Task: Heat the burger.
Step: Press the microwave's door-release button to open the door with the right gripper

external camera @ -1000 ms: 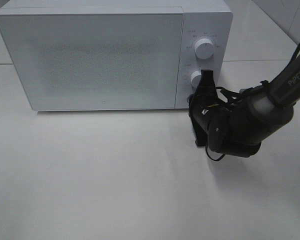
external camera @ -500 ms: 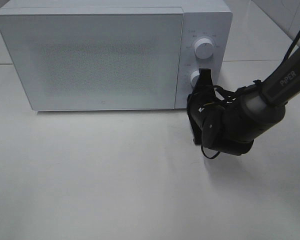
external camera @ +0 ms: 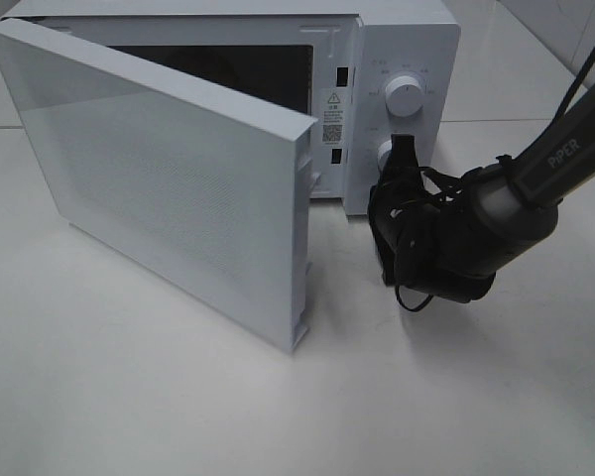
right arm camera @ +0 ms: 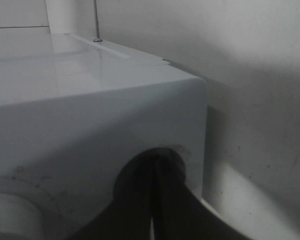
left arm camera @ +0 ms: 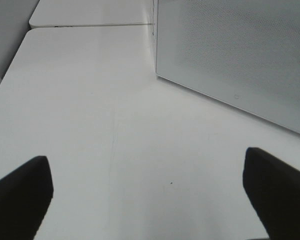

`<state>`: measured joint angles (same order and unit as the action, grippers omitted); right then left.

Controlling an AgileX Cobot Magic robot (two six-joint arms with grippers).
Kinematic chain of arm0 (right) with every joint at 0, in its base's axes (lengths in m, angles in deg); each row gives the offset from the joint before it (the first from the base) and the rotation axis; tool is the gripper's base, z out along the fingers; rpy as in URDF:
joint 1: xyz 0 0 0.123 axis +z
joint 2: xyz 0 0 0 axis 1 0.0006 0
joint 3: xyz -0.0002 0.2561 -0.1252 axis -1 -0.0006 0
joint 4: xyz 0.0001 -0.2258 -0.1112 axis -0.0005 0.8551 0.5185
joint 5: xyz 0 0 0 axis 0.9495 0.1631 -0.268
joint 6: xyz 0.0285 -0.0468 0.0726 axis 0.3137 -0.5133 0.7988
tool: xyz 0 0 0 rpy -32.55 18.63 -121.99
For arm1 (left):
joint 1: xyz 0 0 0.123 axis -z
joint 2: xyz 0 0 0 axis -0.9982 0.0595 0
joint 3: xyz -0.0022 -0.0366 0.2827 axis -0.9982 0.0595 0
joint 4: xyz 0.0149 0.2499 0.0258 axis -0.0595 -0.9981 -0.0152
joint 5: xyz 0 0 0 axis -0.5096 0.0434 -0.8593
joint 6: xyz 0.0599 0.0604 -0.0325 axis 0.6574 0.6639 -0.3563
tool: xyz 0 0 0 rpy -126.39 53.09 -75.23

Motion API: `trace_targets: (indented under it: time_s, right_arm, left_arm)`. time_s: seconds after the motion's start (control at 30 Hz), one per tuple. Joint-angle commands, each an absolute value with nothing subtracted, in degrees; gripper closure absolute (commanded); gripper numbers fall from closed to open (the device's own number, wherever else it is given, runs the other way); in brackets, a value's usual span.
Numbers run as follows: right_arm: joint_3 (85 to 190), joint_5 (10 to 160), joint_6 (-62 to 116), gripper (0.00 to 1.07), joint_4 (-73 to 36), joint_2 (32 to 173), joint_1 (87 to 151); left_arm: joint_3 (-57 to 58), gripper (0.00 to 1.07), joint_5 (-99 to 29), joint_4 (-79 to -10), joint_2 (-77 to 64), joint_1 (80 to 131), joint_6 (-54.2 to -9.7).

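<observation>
- High view: the microwave door [external camera: 178,188] has just swung open; our right tool [external camera: 405,164], closed on nothing, sits at its 3 o'clock.
- Left wrist: our left tool [left arm camera: 150,200] gapes, empty, over the worktop [left arm camera: 90,125].
- Right wrist: no burger anywhere; we judge loading comes next.

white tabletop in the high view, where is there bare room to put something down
Bare: the wide front strip of the white tabletop, nearer than the swung-open white microwave door and the black right arm. Crowded: the gap between the door's free edge and that arm.
</observation>
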<state>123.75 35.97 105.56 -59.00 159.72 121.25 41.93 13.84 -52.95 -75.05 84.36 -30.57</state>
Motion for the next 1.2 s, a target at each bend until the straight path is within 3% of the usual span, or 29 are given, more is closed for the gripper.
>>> trace_targets:
  time_s: [0.03,1.2]
  right_arm:
    - [128.73,24.80,105.84,1.07,-54.31,159.72,118.33]
    - [110.28,50.41,102.35,1.07,-46.86,139.32,118.84]
  left_arm:
    - [42.16,0.09,13.67,-52.84,-76.25,84.13,-30.40]
    - [42.16,0.09,13.67,-52.84,-76.25,84.13,-30.40]
